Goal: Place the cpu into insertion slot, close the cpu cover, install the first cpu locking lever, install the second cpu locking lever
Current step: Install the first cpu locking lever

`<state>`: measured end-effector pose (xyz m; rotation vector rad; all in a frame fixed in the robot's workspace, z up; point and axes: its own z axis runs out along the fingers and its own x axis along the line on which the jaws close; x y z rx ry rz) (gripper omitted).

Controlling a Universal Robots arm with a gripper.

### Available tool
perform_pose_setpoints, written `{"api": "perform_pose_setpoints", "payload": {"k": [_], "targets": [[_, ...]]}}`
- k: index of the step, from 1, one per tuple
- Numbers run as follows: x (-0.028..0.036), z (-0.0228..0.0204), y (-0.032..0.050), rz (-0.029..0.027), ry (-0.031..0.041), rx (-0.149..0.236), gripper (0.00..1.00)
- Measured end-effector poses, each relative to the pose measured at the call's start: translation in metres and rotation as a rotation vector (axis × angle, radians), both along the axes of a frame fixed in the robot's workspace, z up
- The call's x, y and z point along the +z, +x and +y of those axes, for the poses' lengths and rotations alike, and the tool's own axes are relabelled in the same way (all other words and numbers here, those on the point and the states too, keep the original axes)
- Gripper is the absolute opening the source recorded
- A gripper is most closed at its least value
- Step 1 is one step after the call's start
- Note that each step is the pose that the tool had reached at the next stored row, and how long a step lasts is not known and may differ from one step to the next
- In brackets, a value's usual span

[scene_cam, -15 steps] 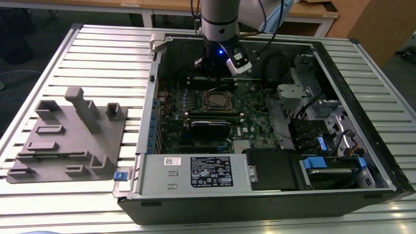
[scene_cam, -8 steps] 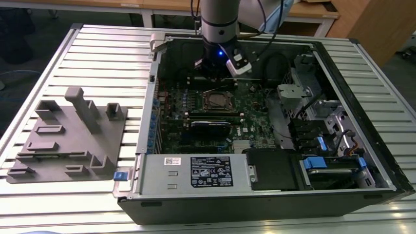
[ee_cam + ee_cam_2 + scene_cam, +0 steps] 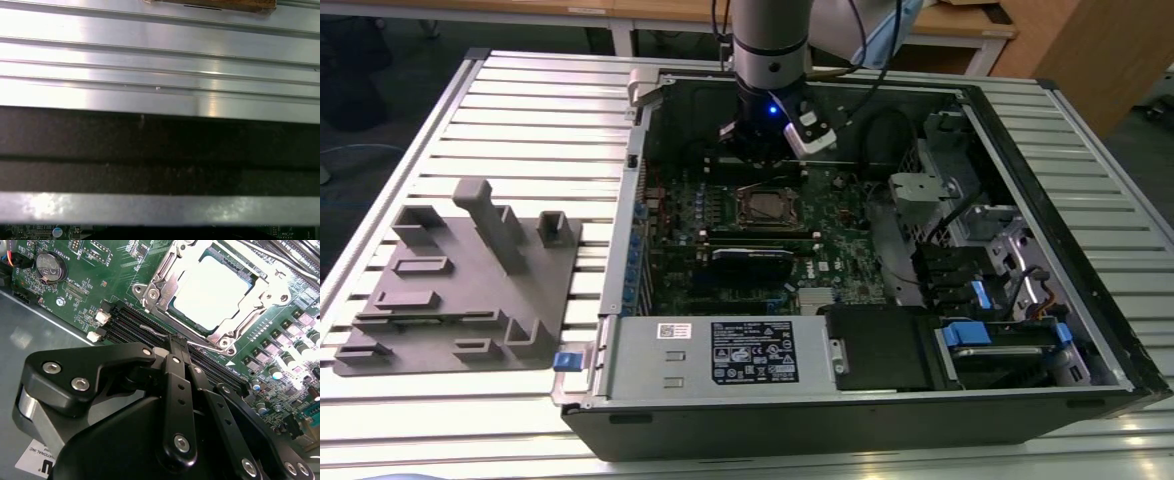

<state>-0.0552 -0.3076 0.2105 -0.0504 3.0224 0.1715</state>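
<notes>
Cpu (image 3: 210,290) seated in its socket, my claw (image 3: 176,340) clenched close beside it.
Flat, pale and dull silver, the cpu lies square in the insertion slot (image 3: 248,279). The cpu cover (image 3: 160,290), a shiny stamped-metal frame, lies over its edges on the green motherboard (image 3: 100,290). All of it sits inside the black computer case (image 3: 854,420) on the ribbed aluminium tabletop (image 3: 520,110). My claw, matte black with bolted links, has its fingertips pressed together above the long black memory slots (image 3: 130,322) next to the socket. A wire lever (image 3: 150,330) runs up to the tips; I do not pinch it.
</notes>
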Motion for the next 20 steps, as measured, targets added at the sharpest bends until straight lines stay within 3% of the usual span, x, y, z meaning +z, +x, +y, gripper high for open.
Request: {"api": "perform_pose_setpoints", "payload": {"k": [3,7,20], "targets": [[-0.0012,0.0001,0.0000,-0.0024,0.0003,0.000,0.11],[-0.0028,0.0000,0.0000,-0.0117,-0.0001,0.000,0.11],[-0.0031,0.0000,0.0000,-0.0119,0.0000,0.000,0.11]]}}
